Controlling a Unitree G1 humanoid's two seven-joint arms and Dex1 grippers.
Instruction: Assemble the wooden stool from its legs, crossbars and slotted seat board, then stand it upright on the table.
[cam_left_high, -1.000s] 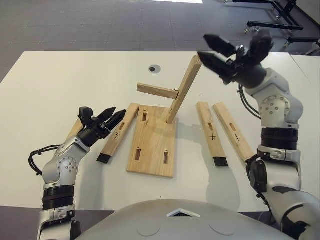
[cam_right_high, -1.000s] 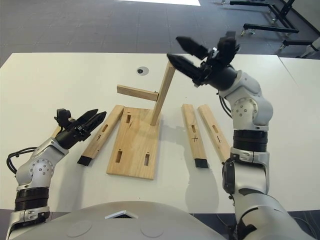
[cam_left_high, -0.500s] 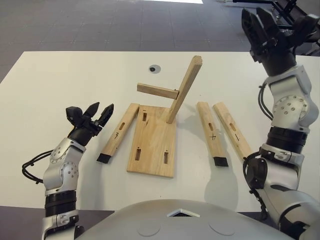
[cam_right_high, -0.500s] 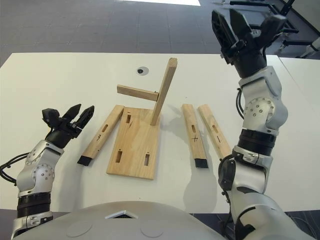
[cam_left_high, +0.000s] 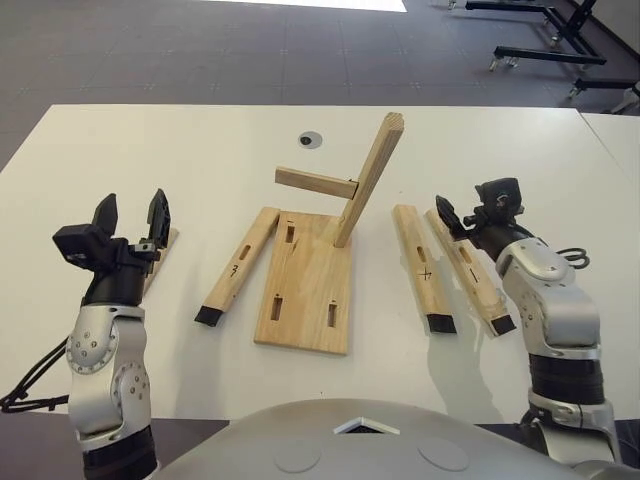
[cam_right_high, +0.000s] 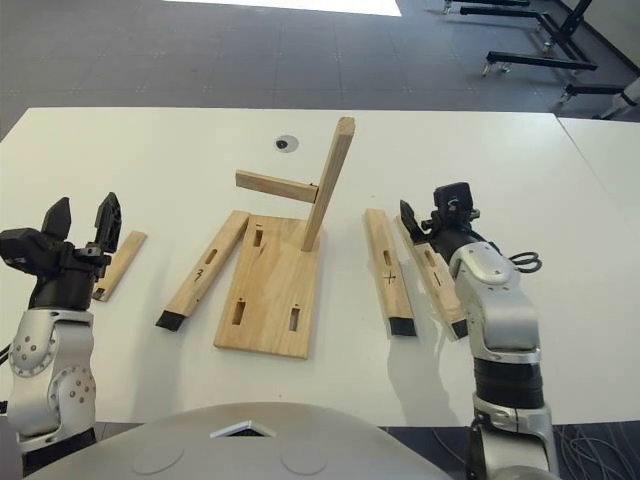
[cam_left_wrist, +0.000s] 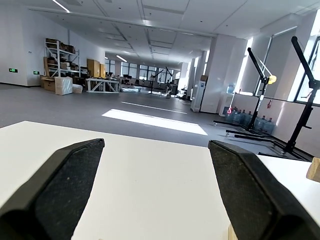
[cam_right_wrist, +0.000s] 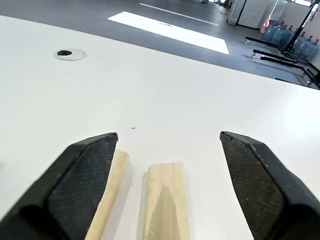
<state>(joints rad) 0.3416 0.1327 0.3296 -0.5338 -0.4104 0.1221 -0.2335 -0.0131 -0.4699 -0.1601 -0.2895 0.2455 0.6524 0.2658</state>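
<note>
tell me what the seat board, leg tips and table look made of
Seat board: pale wood with visible grain, matte, seemingly unvarnished. Leg tips: black, maybe rubber caps or paint; cannot tell which. Table: smooth white top with a faint sheen, probably laminate.

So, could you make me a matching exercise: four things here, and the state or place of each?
1 seat board
2 crossbar
3 right pincer
4 left pincer

a open, over the rightmost lying leg
b flat on the table, slots up
c open, near the short loose piece
d off the table, joined to the standing leg

Pairs: 1-b, 2-d, 3-a, 4-c
</note>
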